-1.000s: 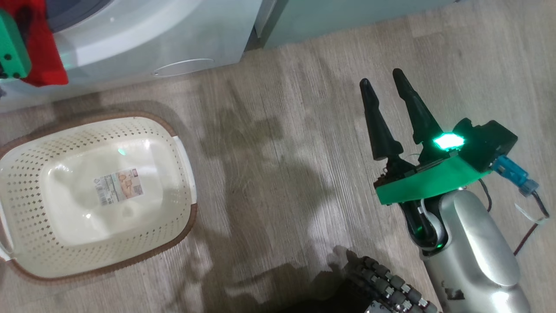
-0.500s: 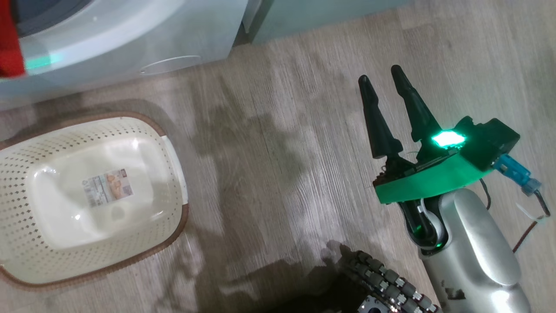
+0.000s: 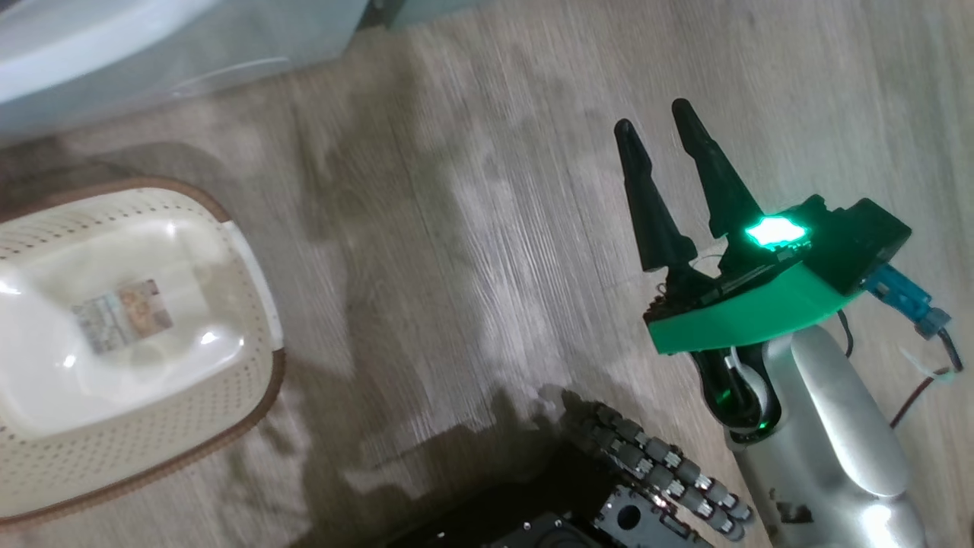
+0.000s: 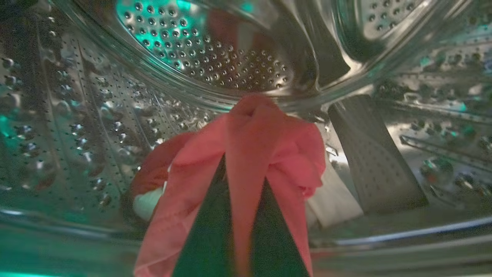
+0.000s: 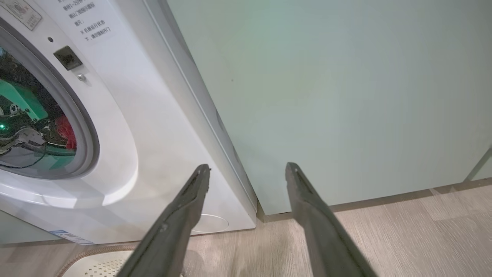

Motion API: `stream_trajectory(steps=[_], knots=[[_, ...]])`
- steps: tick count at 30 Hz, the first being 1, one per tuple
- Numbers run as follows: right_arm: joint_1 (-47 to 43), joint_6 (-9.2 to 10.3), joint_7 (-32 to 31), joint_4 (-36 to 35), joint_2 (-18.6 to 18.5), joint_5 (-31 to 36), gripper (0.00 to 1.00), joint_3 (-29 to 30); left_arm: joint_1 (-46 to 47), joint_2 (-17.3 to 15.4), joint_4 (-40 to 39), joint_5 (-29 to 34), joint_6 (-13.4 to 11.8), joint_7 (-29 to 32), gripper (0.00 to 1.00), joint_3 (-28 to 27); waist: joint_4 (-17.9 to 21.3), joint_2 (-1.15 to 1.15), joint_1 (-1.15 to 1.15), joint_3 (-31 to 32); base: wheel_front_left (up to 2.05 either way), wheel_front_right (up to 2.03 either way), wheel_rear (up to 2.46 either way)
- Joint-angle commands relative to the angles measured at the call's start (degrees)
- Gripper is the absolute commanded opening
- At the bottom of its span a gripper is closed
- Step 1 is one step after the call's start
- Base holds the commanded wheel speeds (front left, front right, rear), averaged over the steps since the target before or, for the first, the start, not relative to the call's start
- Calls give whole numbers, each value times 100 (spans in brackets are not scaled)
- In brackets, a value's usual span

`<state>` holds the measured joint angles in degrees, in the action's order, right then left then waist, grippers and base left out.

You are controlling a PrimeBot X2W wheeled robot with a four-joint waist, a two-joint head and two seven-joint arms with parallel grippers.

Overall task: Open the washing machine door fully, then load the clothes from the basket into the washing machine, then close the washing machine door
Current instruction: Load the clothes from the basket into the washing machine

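Note:
My left gripper (image 4: 246,169) is deep inside the washing machine's steel drum (image 4: 215,57), shut on the red clothes (image 4: 292,154), which drape over its dark fingers. More red fabric and something white lie low on the drum wall behind. The right wrist view shows the washing machine (image 5: 153,127) with my left arm's green wrist plate (image 5: 19,100) in its mouth. The basket (image 3: 137,457) sits on the floor at the left, holding just its paper label. My right gripper (image 3: 651,116) hovers open over the floor. The washing machine door is out of view.
A pale green cabinet (image 5: 326,96) stands against the washer's right side. Wood-look floor (image 3: 472,228) stretches between basket and right gripper. My dark base with its roller wheel (image 3: 654,464) shows at the bottom edge.
The head camera has swung, sliding the basket and washer toward the picture's left and top. My left gripper with the red cloth has left that view's top left corner. The right gripper stays open.

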<state>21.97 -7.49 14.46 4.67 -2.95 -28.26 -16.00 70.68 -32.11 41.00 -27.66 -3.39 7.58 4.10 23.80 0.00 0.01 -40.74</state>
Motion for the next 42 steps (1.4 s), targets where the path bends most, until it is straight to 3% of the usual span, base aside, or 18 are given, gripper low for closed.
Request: stream_trajectory(steps=[1,10,22,23,24,32,42], knots=[[-50,0,54,-230,7,-42,100,-108,232,-346,-112,3,-39,-227,0,-169,123,0,-1,-168,0,0,0],[-48,0,54,-394,7,-143,100,-288,837,-562,123,265,-3,-1702,0,-203,347,0,-1,-506,0,0,0],[-57,0,54,-379,7,-225,100,-325,1101,-558,1118,315,282,-1545,0,80,344,0,-1,-574,0,0,0],[-50,0,54,-370,7,-224,100,-324,1128,-542,1167,324,305,-1547,39,110,335,0,-1,-561,0,0,0],[-45,0,54,-361,7,-220,100,-321,1148,-529,1218,346,328,-1535,100,154,322,0,-1,-546,0,0,0],[-40,0,54,-317,7,-165,100,-256,1197,-418,1341,544,406,-1808,100,453,176,0,-1,-401,0,0,0],[-59,0,54,-265,7,-116,100,-194,833,-95,1279,581,248,-1906,100,650,24,0,-1,-174,0,0,0]])
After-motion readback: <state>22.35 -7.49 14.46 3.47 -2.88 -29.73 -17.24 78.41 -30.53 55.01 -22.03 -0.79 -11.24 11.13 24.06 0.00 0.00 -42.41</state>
